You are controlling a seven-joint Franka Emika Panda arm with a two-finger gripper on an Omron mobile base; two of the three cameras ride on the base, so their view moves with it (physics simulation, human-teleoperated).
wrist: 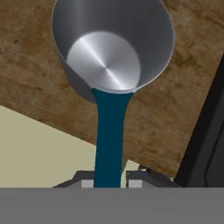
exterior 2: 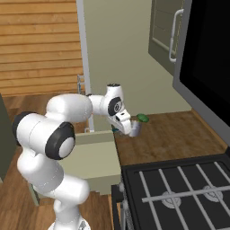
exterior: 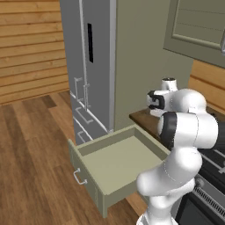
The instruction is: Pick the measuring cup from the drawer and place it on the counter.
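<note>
Jaws clamped on teal handle [wrist: 108, 135] at six o'clock; cup [wrist: 111, 48] over counter [wrist: 35, 52] could tip if released high.

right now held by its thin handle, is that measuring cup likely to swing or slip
Probably stiff: the measuring cup looks like shiny metal and the blue handle runs straight. It may pivot, since the claw pinches only the handle's end. Likely slippery too. It hangs over the counter.

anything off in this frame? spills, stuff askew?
Nothing spilled or damaged. The drawer stands pulled wide open. The pincer is shut on the measuring cup by its blue handle, over the counter. A small green piece lies on the counter beside it.
</note>
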